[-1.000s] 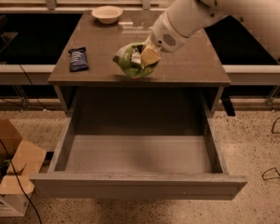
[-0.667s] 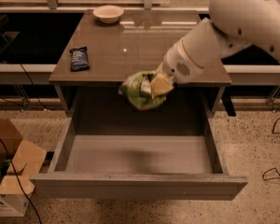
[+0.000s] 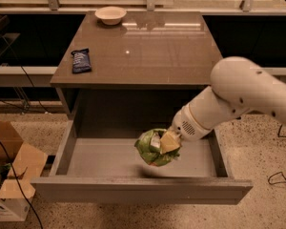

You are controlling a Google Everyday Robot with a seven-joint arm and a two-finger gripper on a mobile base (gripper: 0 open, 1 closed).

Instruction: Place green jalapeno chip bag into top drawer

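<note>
Item: crumpled bright-green foil chip bag (image 3: 149, 150), pinched in the tan two-finger gripper (image 3: 168, 142), which we log above the floor of the wide shallow grey top drawer (image 3: 100, 160), near its front. Risk, in our view: released here, it could tip over the front panel (image 3: 143, 190)

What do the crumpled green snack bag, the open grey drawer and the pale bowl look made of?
The crumpled green snack bag, clamped in the gripper over the open grey drawer: thin foil or plastic film; creased, shiny. That drawer: probably matte laminate or painted board; flat, even colour. The pale bowl on the tabletop: smooth ceramic or plastic, cannot tell which.
</note>
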